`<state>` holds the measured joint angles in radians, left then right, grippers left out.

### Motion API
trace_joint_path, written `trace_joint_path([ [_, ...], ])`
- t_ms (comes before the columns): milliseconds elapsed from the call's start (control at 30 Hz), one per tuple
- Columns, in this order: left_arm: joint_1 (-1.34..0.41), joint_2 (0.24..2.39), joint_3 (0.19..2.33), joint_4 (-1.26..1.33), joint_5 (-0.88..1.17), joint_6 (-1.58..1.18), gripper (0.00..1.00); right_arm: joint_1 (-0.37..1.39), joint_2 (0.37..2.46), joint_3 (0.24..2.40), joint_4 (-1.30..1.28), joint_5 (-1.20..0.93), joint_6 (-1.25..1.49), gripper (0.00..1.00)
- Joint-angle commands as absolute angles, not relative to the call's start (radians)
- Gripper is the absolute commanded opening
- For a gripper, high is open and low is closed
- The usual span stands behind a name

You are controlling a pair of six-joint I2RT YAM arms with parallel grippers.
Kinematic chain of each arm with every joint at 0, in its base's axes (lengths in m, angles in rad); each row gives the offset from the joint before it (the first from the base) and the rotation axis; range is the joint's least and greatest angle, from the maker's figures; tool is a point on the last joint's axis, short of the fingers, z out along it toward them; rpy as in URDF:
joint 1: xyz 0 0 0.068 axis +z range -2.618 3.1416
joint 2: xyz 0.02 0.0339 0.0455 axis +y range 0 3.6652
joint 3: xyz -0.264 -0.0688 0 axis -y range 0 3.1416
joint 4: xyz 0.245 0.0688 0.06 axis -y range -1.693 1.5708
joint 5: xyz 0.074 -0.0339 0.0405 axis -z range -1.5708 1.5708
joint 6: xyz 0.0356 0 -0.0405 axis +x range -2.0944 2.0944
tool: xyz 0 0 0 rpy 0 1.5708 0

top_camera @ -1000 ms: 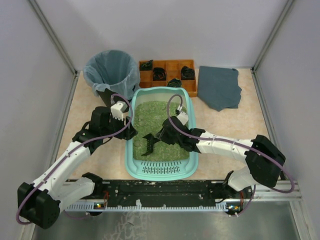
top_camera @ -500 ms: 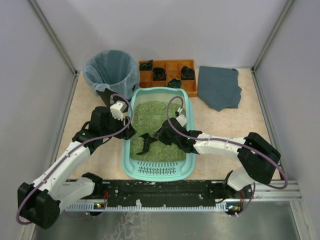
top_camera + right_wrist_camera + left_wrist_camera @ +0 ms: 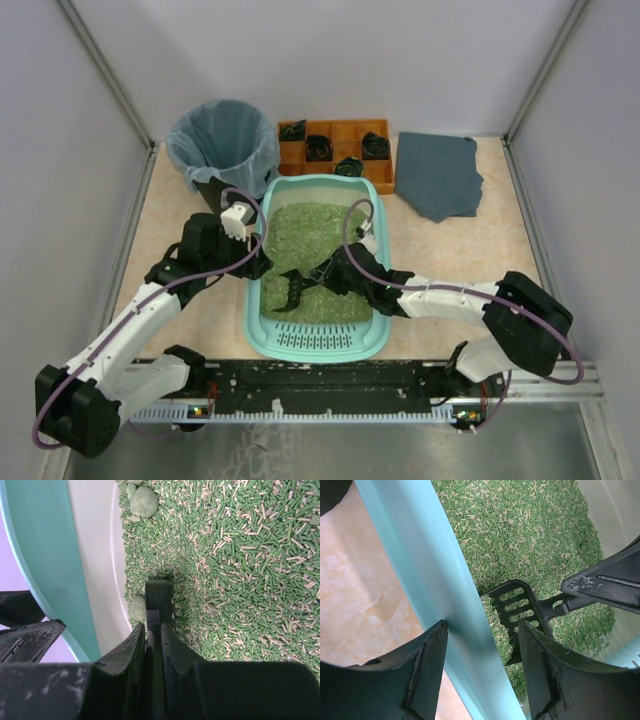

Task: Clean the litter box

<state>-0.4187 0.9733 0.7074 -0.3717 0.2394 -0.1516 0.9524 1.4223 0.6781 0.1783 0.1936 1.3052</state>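
Note:
The litter box (image 3: 316,342) is a light-teal tray of green litter (image 3: 310,235) in the middle of the table. My left gripper (image 3: 258,266) straddles its left wall (image 3: 435,580), one finger outside and one inside, part open. My right gripper (image 3: 335,276) is shut on the handle of a black slotted scoop (image 3: 288,293). The scoop's head (image 3: 517,610) lies in the litter near the left wall. In the right wrist view the scoop (image 3: 160,597) runs out from between the shut jaws of my right gripper (image 3: 152,630). A green clump (image 3: 137,608) sits beside it, and another clump (image 3: 144,501) lies farther ahead.
A black bin with a clear bag (image 3: 222,140) stands behind the box on the left. An orange compartmented tray (image 3: 335,140) holding black items sits behind the box. A grey cloth (image 3: 438,175) lies at the back right.
My right arm has swung the scoop a little toward the box's left wall and lower into the litter. The left arm has not moved.

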Motion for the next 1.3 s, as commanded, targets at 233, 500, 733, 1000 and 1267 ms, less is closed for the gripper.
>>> trace_joint_path([
  [233, -0.431, 0.971, 0.715, -0.367, 0.292, -0.152, 0.64, 0.917, 1.32, 0.618, 0.258, 0.265, 1.353, 0.0],
  [500, -0.431, 0.971, 0.714, -0.368, 0.292, -0.151, 0.64, 0.896, 1.309, 0.628, 0.261, 0.302, 1.345, 0.0],
  [733, -0.433, 0.972, 0.715, -0.368, 0.289, -0.152, 0.64, 0.867, 1.297, 0.622, 0.27, 0.306, 1.343, 0.0],
  [1000, -0.431, 0.972, 0.715, -0.368, 0.289, -0.15, 0.64, 0.844, 1.211, 0.588, 0.243, 0.348, 1.336, 0.0],
  [1267, -0.434, 0.971, 0.715, -0.368, 0.289, -0.152, 0.64, 0.821, 1.121, 0.533, 0.25, 0.353, 1.343, 0.0],
])
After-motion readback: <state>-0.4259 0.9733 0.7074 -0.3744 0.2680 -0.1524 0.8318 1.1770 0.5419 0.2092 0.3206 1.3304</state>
